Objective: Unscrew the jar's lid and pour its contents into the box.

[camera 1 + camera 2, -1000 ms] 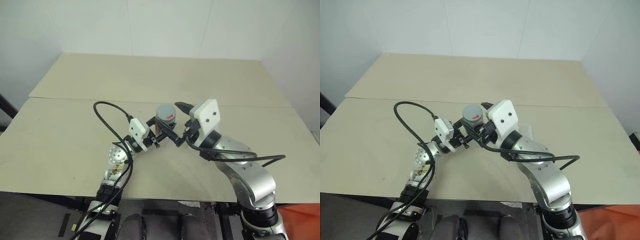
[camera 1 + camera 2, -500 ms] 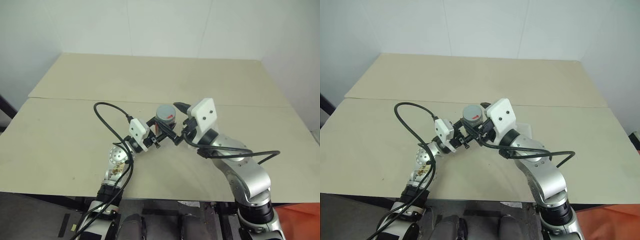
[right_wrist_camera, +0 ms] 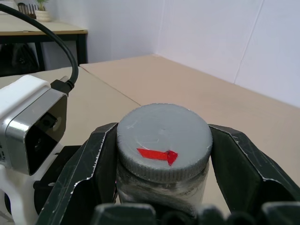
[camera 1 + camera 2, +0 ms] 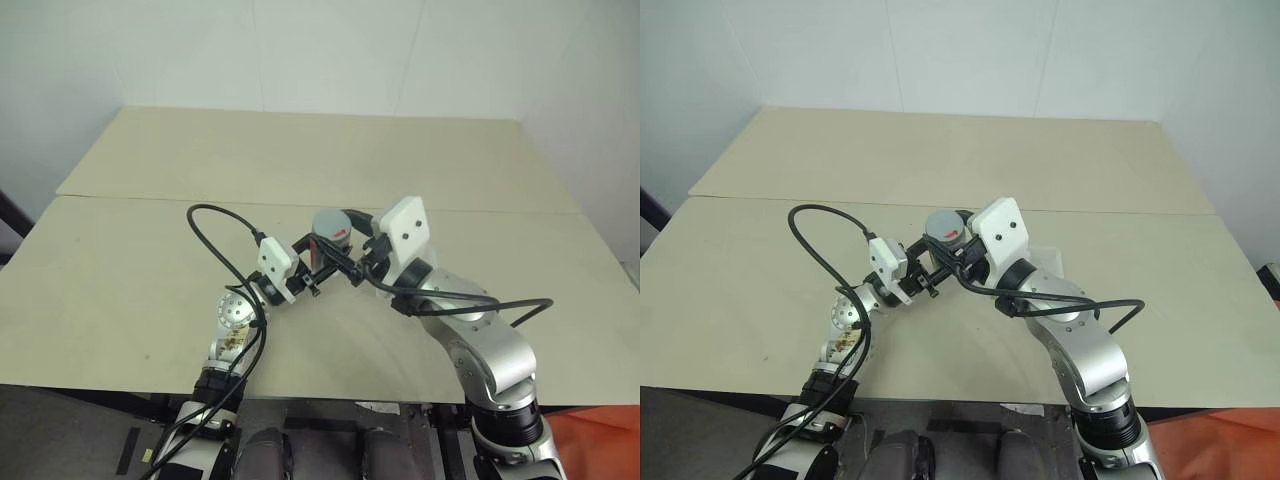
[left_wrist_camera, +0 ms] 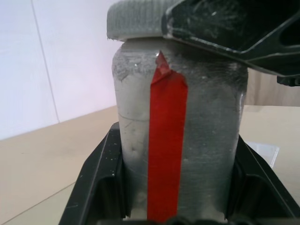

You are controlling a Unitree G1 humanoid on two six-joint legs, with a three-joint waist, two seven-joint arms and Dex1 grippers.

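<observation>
The jar (image 4: 330, 236), a grey cylinder with a red strip (image 5: 167, 140), is held upright above the table. My left gripper (image 4: 322, 258) is shut on its body, with one black finger (image 5: 98, 180) on each side. The grey lid (image 3: 161, 135) with a red mark sits on top of the jar. My right gripper (image 4: 345, 222) is shut on the lid, its fingers (image 3: 98, 161) pressing the ribbed rim from both sides. The clear box (image 4: 1047, 258) lies on the table under my right arm, partly hidden by it; one corner of the box (image 5: 260, 150) shows past the jar. The contents are hidden inside the jar.
The beige table (image 4: 140, 270) spreads wide on all sides, with a seam (image 4: 150, 199) running across it. A black cable (image 4: 215, 240) loops from my left wrist over the table. White walls stand behind the far edge.
My right gripper stood open around the lid and has now closed on its rim. The left gripper and jar have stayed put.
</observation>
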